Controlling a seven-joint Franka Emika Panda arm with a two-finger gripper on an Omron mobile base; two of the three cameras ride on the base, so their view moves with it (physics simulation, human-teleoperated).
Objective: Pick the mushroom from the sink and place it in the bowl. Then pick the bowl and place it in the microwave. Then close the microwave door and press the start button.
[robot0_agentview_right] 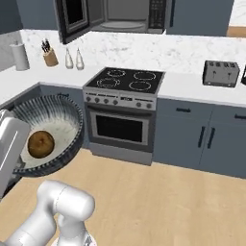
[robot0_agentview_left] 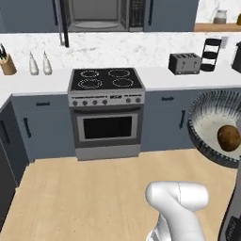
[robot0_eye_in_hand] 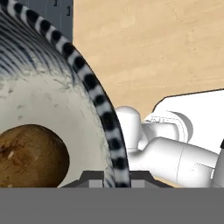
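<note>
- The round deep bowl, dark blue-grey streaked outside and pale speckled inside, hangs in the air above the wooden floor, at the right edge of the left base view and at the left edge of the right base view.
- The small rounded brown mushroom lies inside the bowl, on its pale inner wall; it also shows in the right base view and, very close, in the hand view.
- In the hand view the bowl's striped rim runs down between the two dark finger tips of the gripper; the claw pinches the bowl at this rim.
- The large black wall-mounted microwave sits above the black four-ring cooktop of the grey freestanding oven range; its grey interior is exposed.
- The wide black microwave door stands swung open to the left.
- On the white countertop stand a grey slot toaster, two pale bottles and a wooden knife block.
- No brand, label or legible writing can be read on any item; the microwave's panel markings are too small to tell.
</note>
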